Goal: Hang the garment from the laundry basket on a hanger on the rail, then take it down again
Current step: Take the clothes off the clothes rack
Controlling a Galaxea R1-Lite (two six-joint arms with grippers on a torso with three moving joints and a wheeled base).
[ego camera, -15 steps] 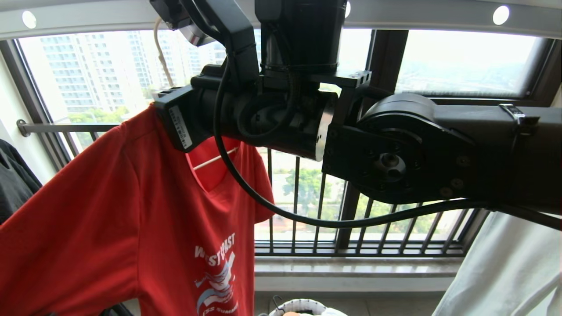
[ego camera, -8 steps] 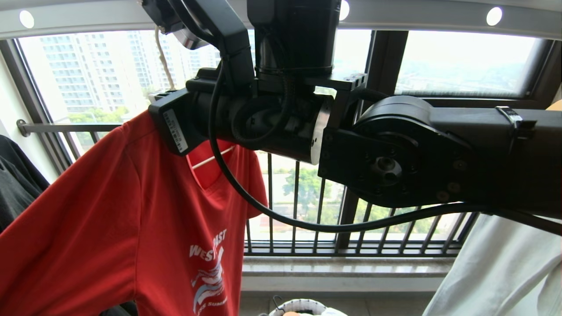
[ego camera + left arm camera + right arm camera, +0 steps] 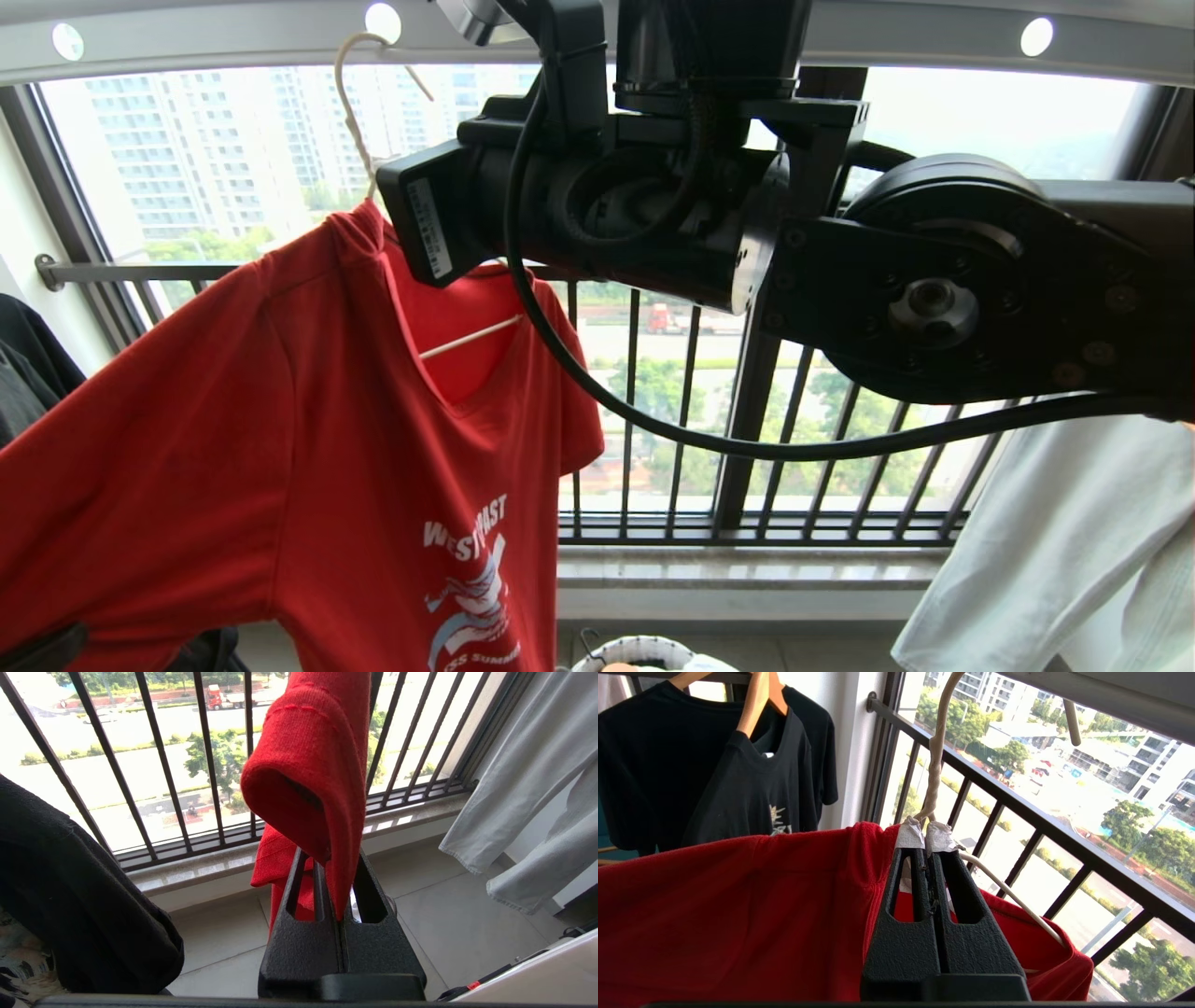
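The red garment point(image 3: 280, 448) hangs on the cream hanger point(image 3: 350, 103), whose hook curves up close under the grey rail point(image 3: 187, 47) with its round holes. I cannot tell whether the hook rests on the rail. In the right wrist view my right gripper point(image 3: 924, 837) is shut on the hanger point(image 3: 934, 765) at the base of its neck, just above the garment's collar point(image 3: 738, 905). In the left wrist view, lower down, my left gripper point(image 3: 329, 858) is shut on a fold of the garment point(image 3: 308, 765). The laundry basket point(image 3: 639, 653) shows its rim on the floor below.
My right arm point(image 3: 840, 280) fills the upper middle of the head view. A black T-shirt point(image 3: 738, 779) hangs on a wooden hanger to the left, a pale garment point(image 3: 1046, 541) to the right. The barred window railing point(image 3: 691, 420) stands behind.
My right arm has moved right and up. The hook, hidden behind the arm before, now shows just under the rail, and the garment's collar has moved a little to the right.
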